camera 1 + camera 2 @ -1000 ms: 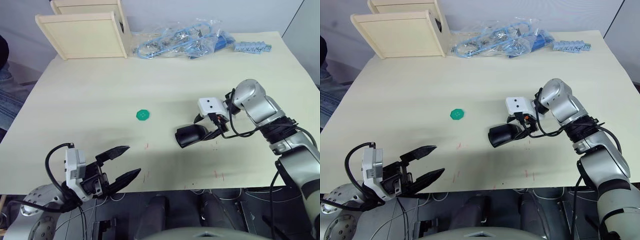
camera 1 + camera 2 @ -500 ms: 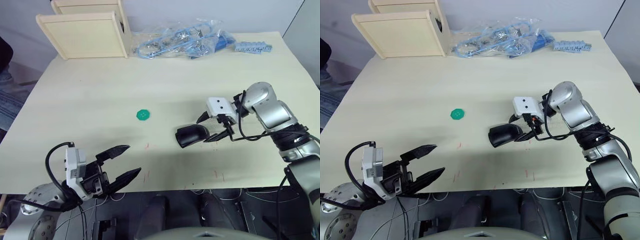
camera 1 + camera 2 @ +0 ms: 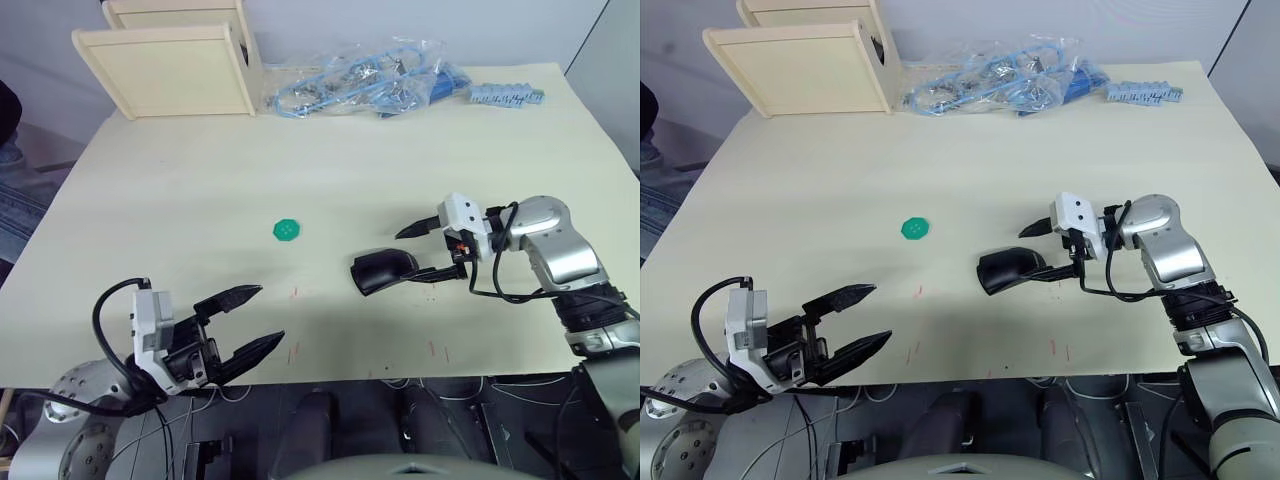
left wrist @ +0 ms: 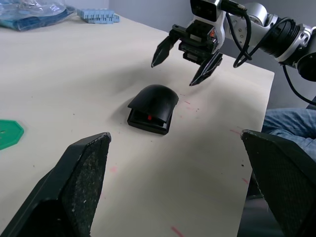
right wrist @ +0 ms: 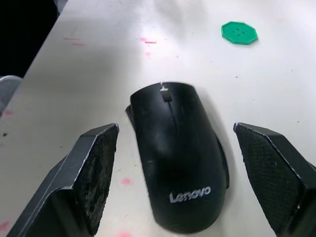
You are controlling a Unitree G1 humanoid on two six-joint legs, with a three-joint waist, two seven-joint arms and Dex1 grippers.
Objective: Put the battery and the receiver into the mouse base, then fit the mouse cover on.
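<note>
Left gripper (image 3: 245, 322) at the near left edge of the counter (image 3: 200, 190), fingers spread and empty, well apart from the work. Farther in, a green disc (image 3: 286, 230) lying loose. Right of centre, the mouse cover (image 3: 383, 268) sitting on the mouse base (image 4: 146, 121), apparently not fully seated: a gap at one end with red parts showing inside, seen from the left wrist view. Battery and receiver not made out; whether inside, cannot tell. Just right of the mouse, the right gripper (image 3: 428, 250), fingers released and empty, clear of the shell, tips pointing left at it. Long axis of the mouse running roughly left to right, in line with those fingers. Right arm plainly the nearer one for pressing the cover home.
</note>
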